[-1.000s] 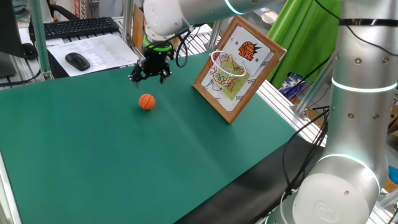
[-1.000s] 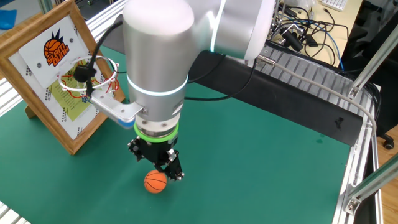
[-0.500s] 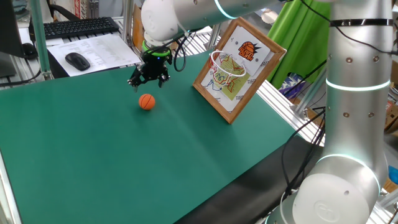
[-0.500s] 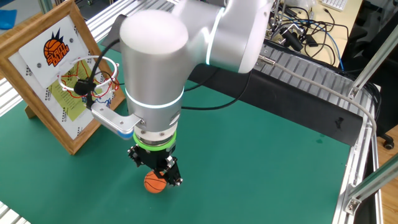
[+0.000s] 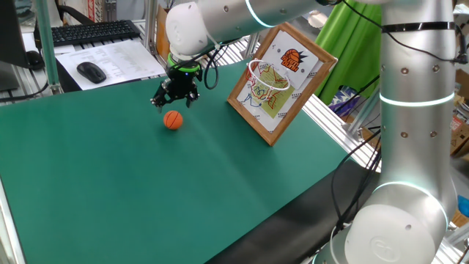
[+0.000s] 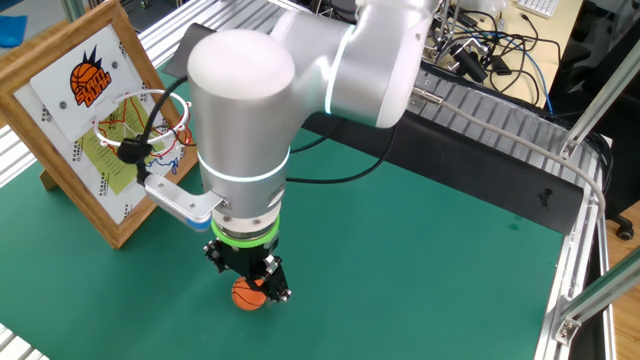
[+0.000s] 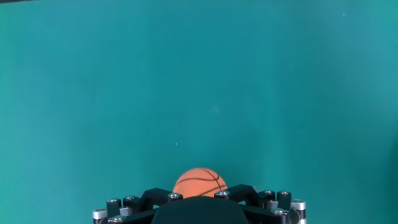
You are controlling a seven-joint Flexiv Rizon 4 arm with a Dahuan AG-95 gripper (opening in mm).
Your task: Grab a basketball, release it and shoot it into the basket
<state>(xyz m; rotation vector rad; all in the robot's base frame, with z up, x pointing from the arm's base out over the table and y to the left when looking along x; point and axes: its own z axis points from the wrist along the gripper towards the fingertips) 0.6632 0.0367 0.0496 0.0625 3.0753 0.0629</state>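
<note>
One fixed view shows the ball point(image 5: 173, 120) resting on the green table point(image 5: 146, 191), well apart from the basket point(image 5: 267, 76) on its wood-framed board point(image 5: 282, 81), on the side toward the keyboard and mouse. The gripper point(image 5: 174, 97) hangs just above the ball and a touch behind it, toward the far edge of the table, not touching it as far as can be seen. The other fixed view looks from the opposite side: here the gripper point(image 6: 249, 283) partly covers the ball point(image 6: 245, 295), whose orange edge peeks out below the black fingers, with the basket point(image 6: 140, 125) off to the upper left. The fingers are spread wide open in both fixed views. The hand view looks straight down: the ball point(image 7: 199, 183) sits at the bottom centre, half hidden by the gripper's black body, with bare table beyond. The ball being round, no axis matters; the descent likely needs only a small shift to centre over it.
</note>
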